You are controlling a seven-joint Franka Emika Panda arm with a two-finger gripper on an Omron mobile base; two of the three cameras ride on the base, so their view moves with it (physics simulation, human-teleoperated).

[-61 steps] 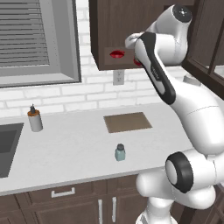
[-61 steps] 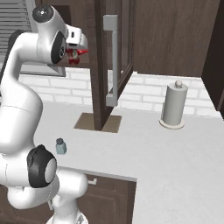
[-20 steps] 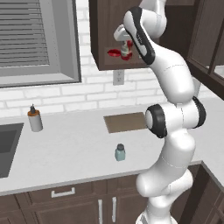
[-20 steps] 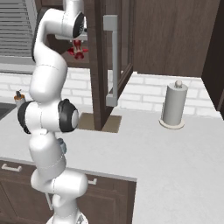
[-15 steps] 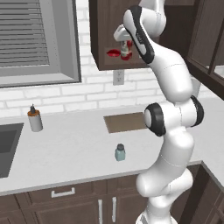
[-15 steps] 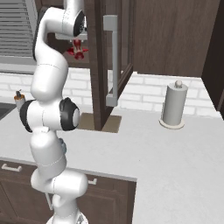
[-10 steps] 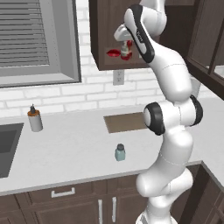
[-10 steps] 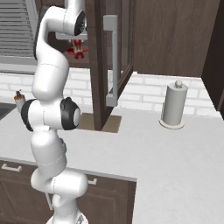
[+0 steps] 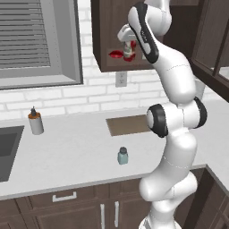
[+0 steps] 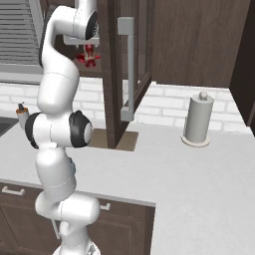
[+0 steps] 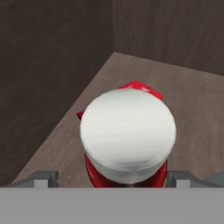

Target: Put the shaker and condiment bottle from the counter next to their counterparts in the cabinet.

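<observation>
I have the arm stretched tall from the base, elbow bent at desk height, forearm rising to the open cabinet [image 9: 105, 36], the hand turned down over the shelf. The gripper [image 9: 128, 44] sits above the condiment bottle [image 9: 129, 50], which stands upright on the cabinet shelf. In the hand view its white cap [image 11: 127, 133] is right below me, and the 2 fingers [image 11: 41, 178] are spread wide to either side of the bottle, not touching it. A low red item [image 9: 115, 54] lies just beside the bottle on the shelf. The shaker [image 9: 122, 155] stands on the desk [image 9: 76, 156], in front of the brown mat [image 9: 127, 125].
</observation>
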